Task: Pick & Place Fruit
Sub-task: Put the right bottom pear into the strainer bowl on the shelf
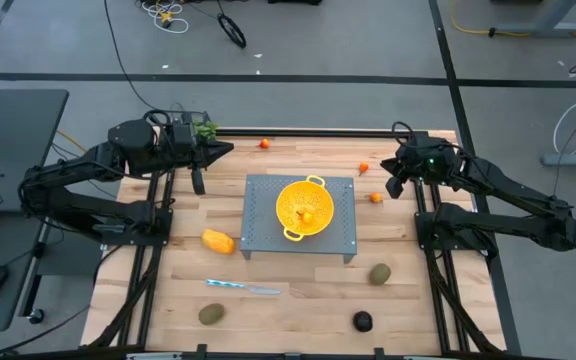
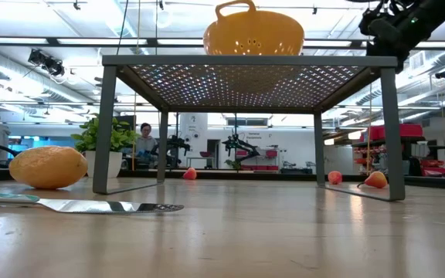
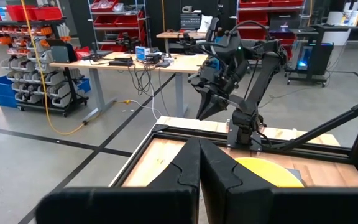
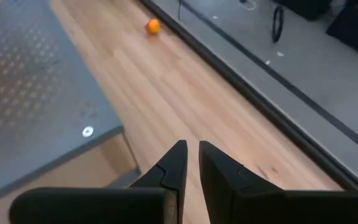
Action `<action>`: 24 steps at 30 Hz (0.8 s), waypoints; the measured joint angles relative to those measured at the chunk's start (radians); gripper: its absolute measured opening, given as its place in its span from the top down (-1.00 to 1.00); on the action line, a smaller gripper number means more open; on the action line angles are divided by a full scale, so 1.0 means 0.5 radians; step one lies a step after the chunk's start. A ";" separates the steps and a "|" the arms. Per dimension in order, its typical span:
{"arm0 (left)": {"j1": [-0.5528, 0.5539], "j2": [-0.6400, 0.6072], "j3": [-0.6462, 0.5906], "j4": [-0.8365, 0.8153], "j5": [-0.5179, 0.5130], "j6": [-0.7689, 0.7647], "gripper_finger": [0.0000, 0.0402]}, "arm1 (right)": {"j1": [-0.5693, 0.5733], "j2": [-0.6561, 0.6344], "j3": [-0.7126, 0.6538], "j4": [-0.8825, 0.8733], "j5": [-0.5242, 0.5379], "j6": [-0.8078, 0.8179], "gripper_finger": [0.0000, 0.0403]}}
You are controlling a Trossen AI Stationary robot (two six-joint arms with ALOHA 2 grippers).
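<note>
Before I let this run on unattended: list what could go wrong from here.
1. The tiny orange-red balls are round and lie near the table's edge; a nudge might roll one off.
2. The colander stands on a raised perforated stand; a clumsy drop might tip it.
3. The knife lies among the remaining fruit; the right gripper, nearly closed and empty, may snag it.

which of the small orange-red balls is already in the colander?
The small orange-red ball lying inside the yellow colander on the grey perforated stand. The other three lie on the wooden tabletop.
</note>
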 joint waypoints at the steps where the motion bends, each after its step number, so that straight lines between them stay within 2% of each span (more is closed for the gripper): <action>1: 0.000 0.000 0.000 0.000 0.001 -0.002 0.98 | 0.000 0.000 0.000 0.005 0.000 0.000 0.76; 9: 0.000 0.000 0.000 0.000 0.004 -0.004 0.98 | 0.000 0.051 0.095 0.025 0.006 0.057 0.76; 24: 0.000 0.000 0.000 0.000 0.004 -0.025 0.98 | -0.042 0.354 0.160 0.015 0.024 0.143 0.76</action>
